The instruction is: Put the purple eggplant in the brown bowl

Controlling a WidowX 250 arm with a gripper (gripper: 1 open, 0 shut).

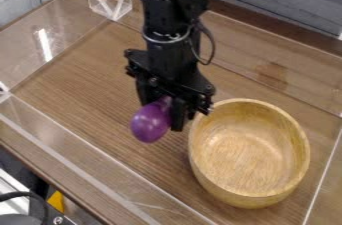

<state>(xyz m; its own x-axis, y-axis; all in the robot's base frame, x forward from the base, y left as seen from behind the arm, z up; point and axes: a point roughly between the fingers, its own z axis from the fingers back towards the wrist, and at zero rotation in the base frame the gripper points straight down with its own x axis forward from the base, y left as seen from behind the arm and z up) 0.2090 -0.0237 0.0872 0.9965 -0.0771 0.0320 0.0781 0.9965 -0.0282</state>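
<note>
Tool: the black tool points down, pinching the small glossy purple eggplant.
Eggplant: hangs lengthwise above the wooden table.
Bowl: the wide light-brown wooden bowl lies just right, empty.

A: what's the surface?
B: wooden table, brown grain, low clear walls around the work area.
A: what sits directly on it?
B: brown bowl, right side near the front edge, upright and hollow up. Clear triangular piece at the back, can't tell what it is.
</note>
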